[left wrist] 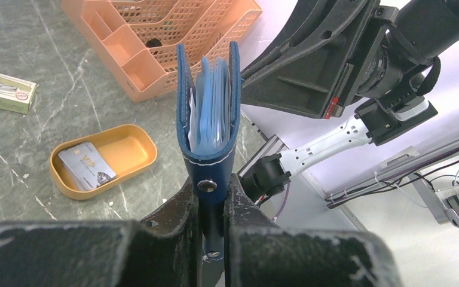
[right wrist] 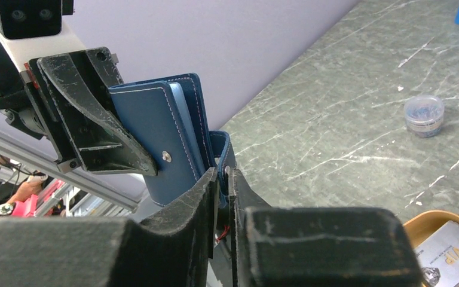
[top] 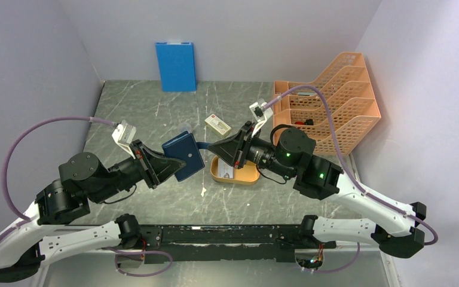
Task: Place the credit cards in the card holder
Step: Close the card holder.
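Above grey marbled tabletop [top: 155, 119], navy card holder [top: 183, 155] with pale blue sleeves inside, clamped by left gripper [left wrist: 213, 203], tab pinched in right gripper [right wrist: 222, 185]; one credit card [left wrist: 87, 165] lying in orange oval tray [left wrist: 130, 150].

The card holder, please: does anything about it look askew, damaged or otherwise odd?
Nothing looks damaged. The card holder is held aloft, with the left pincer clamping its folded edge and the right pincer pinching its snap tab. Its covers gape and the pale blue sleeves fan out. One credit card lies in the orange tray.
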Robot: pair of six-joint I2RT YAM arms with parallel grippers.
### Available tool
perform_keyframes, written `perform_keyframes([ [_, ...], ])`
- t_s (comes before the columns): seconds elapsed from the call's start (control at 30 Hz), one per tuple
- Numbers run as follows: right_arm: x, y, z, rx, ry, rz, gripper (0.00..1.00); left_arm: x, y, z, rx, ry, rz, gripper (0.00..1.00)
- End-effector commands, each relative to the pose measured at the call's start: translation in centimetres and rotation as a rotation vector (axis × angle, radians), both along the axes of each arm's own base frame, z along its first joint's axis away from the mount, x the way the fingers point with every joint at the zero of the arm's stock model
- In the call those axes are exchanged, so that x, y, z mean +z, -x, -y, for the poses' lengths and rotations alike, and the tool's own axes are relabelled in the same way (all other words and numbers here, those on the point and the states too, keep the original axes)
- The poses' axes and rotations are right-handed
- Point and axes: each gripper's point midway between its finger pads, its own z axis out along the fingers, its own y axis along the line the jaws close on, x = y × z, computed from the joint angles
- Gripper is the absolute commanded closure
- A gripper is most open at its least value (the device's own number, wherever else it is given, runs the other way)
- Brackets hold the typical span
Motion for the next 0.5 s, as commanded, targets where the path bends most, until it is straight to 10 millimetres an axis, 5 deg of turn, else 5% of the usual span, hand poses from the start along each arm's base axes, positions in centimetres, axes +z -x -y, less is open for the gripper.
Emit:
perform_keyframes([
  [0.0,0.69,-0.01,0.21,-0.003,-0.014,0.015,0.87,0.75,0.09,-0.16,-0.002,0.027,0.026,0.95],
  [0.2,1.11,0.19,0.39,0.003,-0.033,0.025,0.93,0.74,-0.11,-0.40,0.012,0.021,0.029,0.95],
  [0.37,1.10,0.25,0.46,0.003,-0.031,0.022,0.78,0.71,-0.14,-0.38,0.013,0.019,0.029,0.95],
  [0.47,1.08,0.25,0.45,0.004,-0.032,0.020,0.79,0.77,-0.14,-0.35,0.012,0.021,0.031,0.95],
])
